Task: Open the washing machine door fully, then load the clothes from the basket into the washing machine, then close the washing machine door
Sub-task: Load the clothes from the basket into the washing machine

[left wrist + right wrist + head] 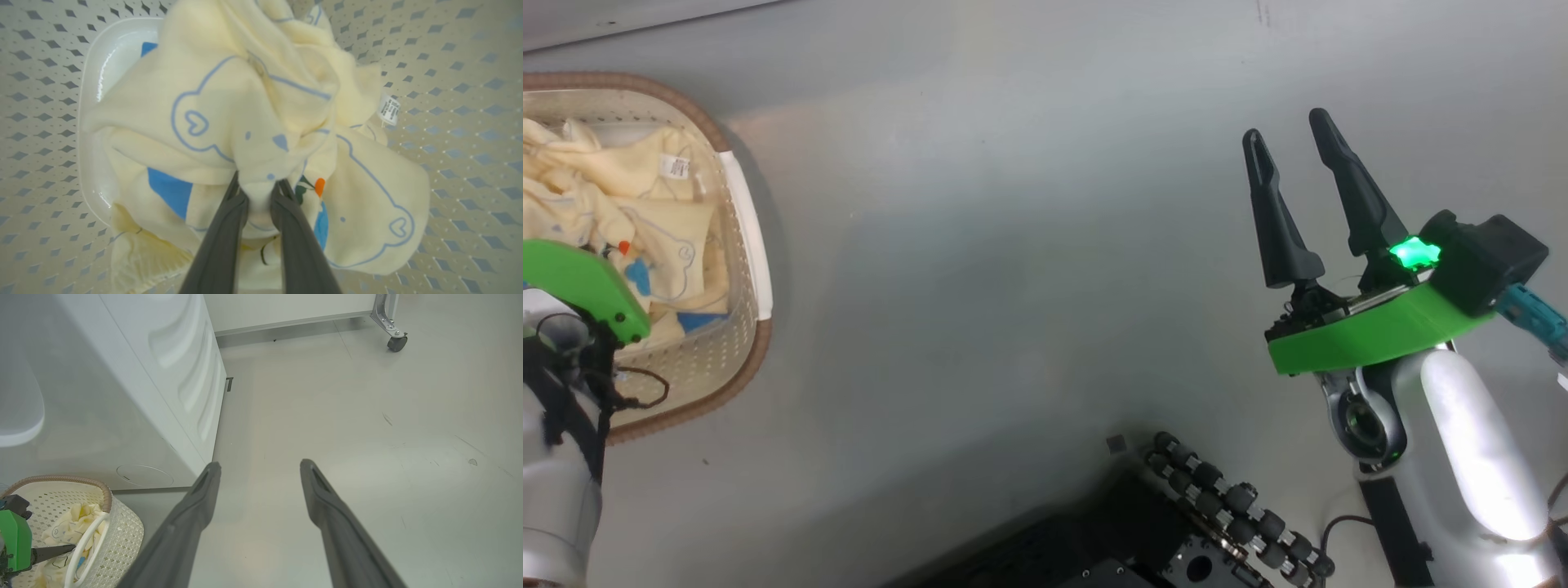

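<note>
Smooth grey floor (pixel 1013 245) lies under my right gripper (pixel 1285 124), fingers spread, near the white washing machine (pixel 122 396); my left gripper (pixel 259 192) pinches soft cream clothes (pixel 245 102) inside the perforated plastic basket (pixel 449 81).

**Lighting and image quality.** Even, diffuse overhead light with no hard shadows.

- **Head view:** the grey floor (pixel 1013 245) shows a soft sheen and a warm pale patch beside the basket (pixel 760 359), which casts a dim, soft-edged shadow along its right side. A green lamp (pixel 1414 253) glows behind the right hand (pixel 1286 129). Glare whitens the right forearm (pixel 1478 457).
- **Left wrist view:** bright. The clothes (pixel 245 102) are slightly soft. The fingers (pixel 220 245) of the left hand (pixel 257 185) are blurred near the lens. The basket's perforations curve toward the edges.
- **Right wrist view:** the washing machine (pixel 122 396) is evenly lit, with soft shading in its ribs.
</note>
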{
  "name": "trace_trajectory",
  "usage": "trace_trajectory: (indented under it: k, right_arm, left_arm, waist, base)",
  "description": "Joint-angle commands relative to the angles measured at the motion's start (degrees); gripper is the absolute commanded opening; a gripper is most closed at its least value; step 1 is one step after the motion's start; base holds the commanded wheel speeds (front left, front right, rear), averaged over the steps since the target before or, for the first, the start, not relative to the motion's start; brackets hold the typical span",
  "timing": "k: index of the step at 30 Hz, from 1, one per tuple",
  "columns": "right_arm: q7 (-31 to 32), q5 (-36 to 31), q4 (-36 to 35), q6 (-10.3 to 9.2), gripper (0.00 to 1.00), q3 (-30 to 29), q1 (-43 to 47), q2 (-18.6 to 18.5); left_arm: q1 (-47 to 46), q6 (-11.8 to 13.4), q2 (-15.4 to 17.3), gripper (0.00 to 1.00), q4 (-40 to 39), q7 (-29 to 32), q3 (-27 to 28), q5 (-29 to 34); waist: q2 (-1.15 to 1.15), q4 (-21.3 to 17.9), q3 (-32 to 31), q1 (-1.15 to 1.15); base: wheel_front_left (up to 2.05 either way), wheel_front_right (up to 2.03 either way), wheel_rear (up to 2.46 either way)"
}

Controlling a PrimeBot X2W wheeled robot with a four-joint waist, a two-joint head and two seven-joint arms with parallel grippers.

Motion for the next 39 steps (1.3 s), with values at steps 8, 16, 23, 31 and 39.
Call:
trace_trajectory:
  k: [8, 16, 23, 31, 39]
  right_arm:
    - [-0.6, 0.5, -1.4, 0.01, 1.00, -0.4, 2.0, -0.7]
    - [-0.6, -0.7, -0.6, 0.01, 1.00, -2.3, 2.8, -0.7]
    - [-0.6, -3.4, 0.6, 0.01, 1.00, -4.4, 4.9, -0.7]
    - [0.0, -7.1, 1.6, 0.01, 1.00, -7.6, 8.4, -0.7]
    - [1.6, -9.3, -0.1, 0.01, 1.00, -8.7, 11.8, -0.7]
  left_arm:
    - [4.6, -0.5, 0.2, 0.00, 0.0, -7.1, 0.7, -0.8]
    - [7.4, -0.5, -2.2, 0.00, 0.3, -13.9, -1.2, 0.2]
    - [10.7, -0.5, -4.8, 0.00, -0.9, -17.8, -2.0, 0.4]
    - [16.6, 0.5, -7.3, 0.00, -8.3, -18.5, -2.1, 1.4]
    - [26.1, 3.3, -8.6, 0.00, -22.0, -18.5, 0.2, 3.7]
  waist:
    - [0.00, 1.9, -3.0, 0.00]
    - [0.00, 4.5, -7.5, 0.00]
    - [0.00, 7.5, -13.3, 0.00]
    - [0.00, 11.7, -21.1, 0.00]
    - [0.00, 14.8, -29.8, 0.00]
  base:
    - [0.00, 0.00, 0.00]
    - [0.00, 0.00, 0.00]
    - [0.00, 0.00, 0.00]
    - [0.00, 0.00, 0.00]
    - [0.00, 0.00, 0.00]
